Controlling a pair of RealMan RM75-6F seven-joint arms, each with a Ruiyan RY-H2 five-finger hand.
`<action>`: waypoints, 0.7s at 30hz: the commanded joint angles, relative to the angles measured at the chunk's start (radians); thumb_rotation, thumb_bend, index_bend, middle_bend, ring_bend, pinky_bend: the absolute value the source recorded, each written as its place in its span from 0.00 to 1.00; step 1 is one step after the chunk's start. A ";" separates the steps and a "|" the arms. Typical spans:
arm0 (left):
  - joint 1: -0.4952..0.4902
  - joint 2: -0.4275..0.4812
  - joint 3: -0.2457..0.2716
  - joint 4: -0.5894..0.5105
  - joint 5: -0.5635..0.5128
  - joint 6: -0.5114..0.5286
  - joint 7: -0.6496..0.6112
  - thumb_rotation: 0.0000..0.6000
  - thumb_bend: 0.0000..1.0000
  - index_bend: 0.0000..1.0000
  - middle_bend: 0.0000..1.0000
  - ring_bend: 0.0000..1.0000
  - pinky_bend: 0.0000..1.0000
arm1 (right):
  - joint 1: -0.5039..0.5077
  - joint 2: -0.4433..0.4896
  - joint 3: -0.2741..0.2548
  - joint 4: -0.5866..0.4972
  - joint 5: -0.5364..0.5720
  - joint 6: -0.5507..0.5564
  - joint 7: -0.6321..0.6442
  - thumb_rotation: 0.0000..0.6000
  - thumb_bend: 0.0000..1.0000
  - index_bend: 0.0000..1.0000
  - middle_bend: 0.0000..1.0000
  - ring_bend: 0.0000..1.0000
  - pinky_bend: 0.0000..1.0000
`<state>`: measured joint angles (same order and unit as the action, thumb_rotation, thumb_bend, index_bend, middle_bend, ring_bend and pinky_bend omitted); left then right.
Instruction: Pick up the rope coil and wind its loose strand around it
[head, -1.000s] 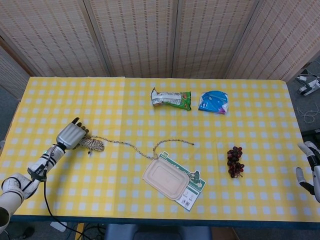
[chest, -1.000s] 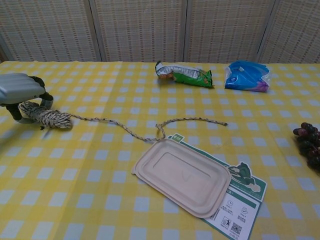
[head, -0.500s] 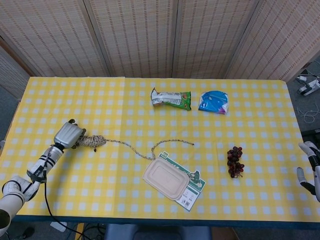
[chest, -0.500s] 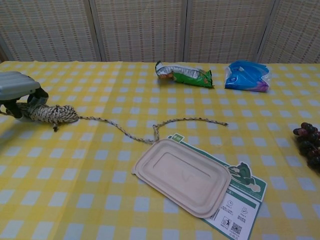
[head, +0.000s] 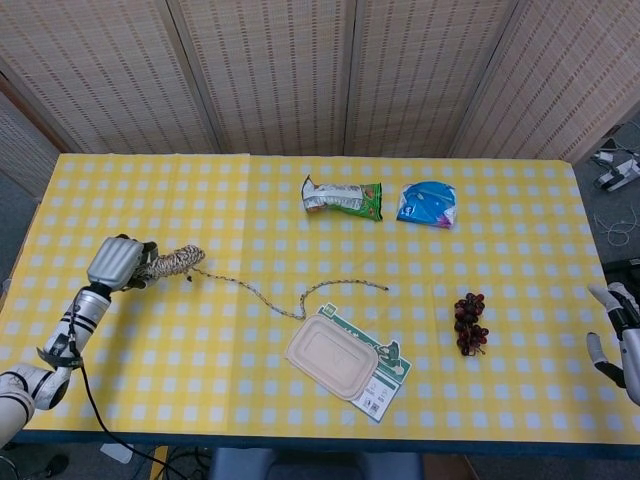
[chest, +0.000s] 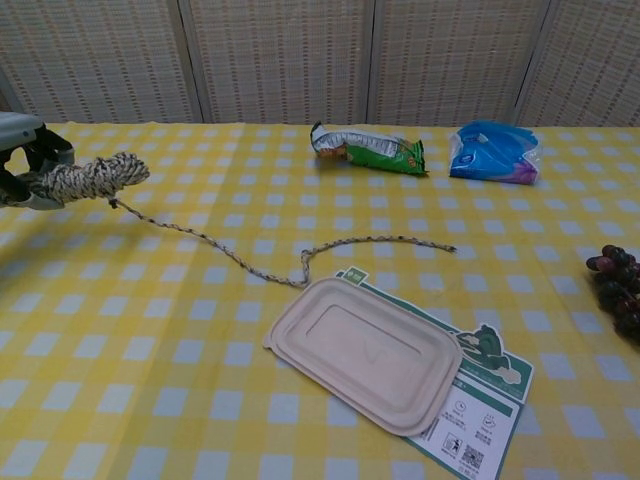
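From the head view, the grey left hand sits at the left side of the yellow-and-white checked tablecloth, its fingers closed around one end of the speckled beige rope coil. A second ago the hand and coil lay lower on the cloth; both have since moved up. The coil's thin loose strand trails from it rightward across the cloth, bends beside the tan moulded-fibre tray lid and ends a little to the right of that bend. The lid lies on a green-and-white printed card. Behind are a green-and-silver snack packet and a blue plastic pouch; a bunch of dark red grapes lies to the right. The pale right hand hangs off the cloth's right edge, fingers apart, holding nothing, much as it did before.

From the chest view, the left hand holds the rope coil clear above the cloth, where earlier the coil rested on it. The strand hangs down from the coil to the cloth and runs on to its free end. The lid, packet, pouch and grapes are unmoved.
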<state>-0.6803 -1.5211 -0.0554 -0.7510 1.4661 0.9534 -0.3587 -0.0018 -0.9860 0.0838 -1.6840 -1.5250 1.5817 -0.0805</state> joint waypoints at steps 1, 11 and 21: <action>0.017 0.062 -0.039 -0.105 -0.031 0.045 -0.007 1.00 0.25 0.75 0.73 0.57 0.40 | 0.023 0.020 -0.004 -0.022 -0.027 -0.028 0.001 1.00 0.39 0.17 0.26 0.13 0.18; 0.035 0.225 -0.110 -0.455 -0.076 0.122 0.101 1.00 0.25 0.76 0.73 0.59 0.45 | 0.197 0.085 0.015 -0.141 -0.096 -0.253 -0.062 1.00 0.39 0.29 0.31 0.15 0.20; 0.032 0.334 -0.167 -0.721 -0.170 0.116 0.262 1.00 0.25 0.76 0.74 0.59 0.45 | 0.452 0.038 0.089 -0.192 0.033 -0.598 -0.232 1.00 0.39 0.31 0.31 0.16 0.21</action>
<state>-0.6474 -1.2157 -0.2034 -1.4283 1.3265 1.0704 -0.1345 0.3653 -0.9192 0.1398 -1.8612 -1.5543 1.0811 -0.2410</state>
